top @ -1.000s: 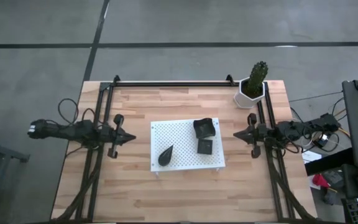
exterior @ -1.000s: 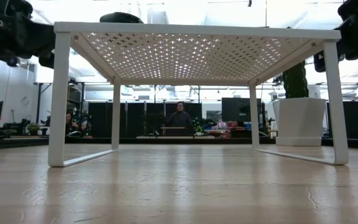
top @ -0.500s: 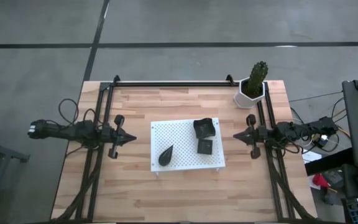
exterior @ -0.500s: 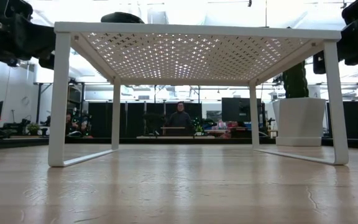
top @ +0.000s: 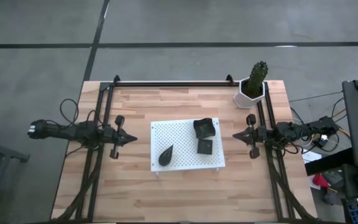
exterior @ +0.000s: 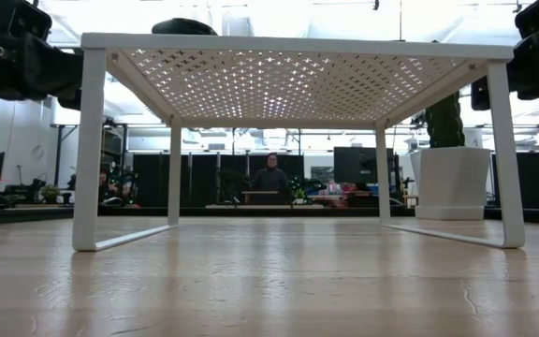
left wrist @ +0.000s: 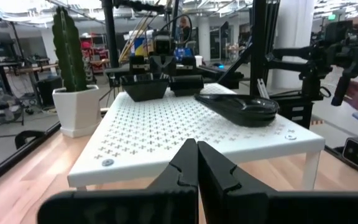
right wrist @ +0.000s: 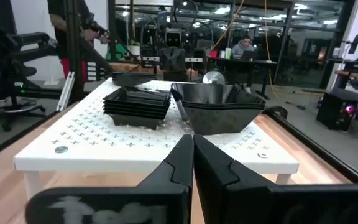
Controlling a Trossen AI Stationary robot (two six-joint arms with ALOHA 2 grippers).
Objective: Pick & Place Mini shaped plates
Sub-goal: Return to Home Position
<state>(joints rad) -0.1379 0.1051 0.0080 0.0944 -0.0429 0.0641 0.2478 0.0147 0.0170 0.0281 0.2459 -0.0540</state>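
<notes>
Three small black dishes rest by their bases on the white perforated board (top: 187,145): a teardrop dish (top: 165,155) near its near-left corner, a larger square bowl stack (top: 204,128) at its far-right corner, and a smaller flat square stack (top: 205,147) beside it. In the right wrist view the bowl (right wrist: 216,107) and flat stack (right wrist: 137,103) show; in the left wrist view the teardrop dish (left wrist: 238,108) shows. My left gripper (top: 132,138) hovers left of the board, shut (left wrist: 197,163). My right gripper (top: 235,134) hovers right of the board, shut (right wrist: 192,157).
A white hexagonal pot with a cactus (top: 252,87) stands at the table's far right corner. Black frame rails (top: 98,124) run along the left, far and right sides. The board stands on thin white legs (exterior: 87,150). Bare wood (top: 166,193) lies near the front edge. People sit in the room behind.
</notes>
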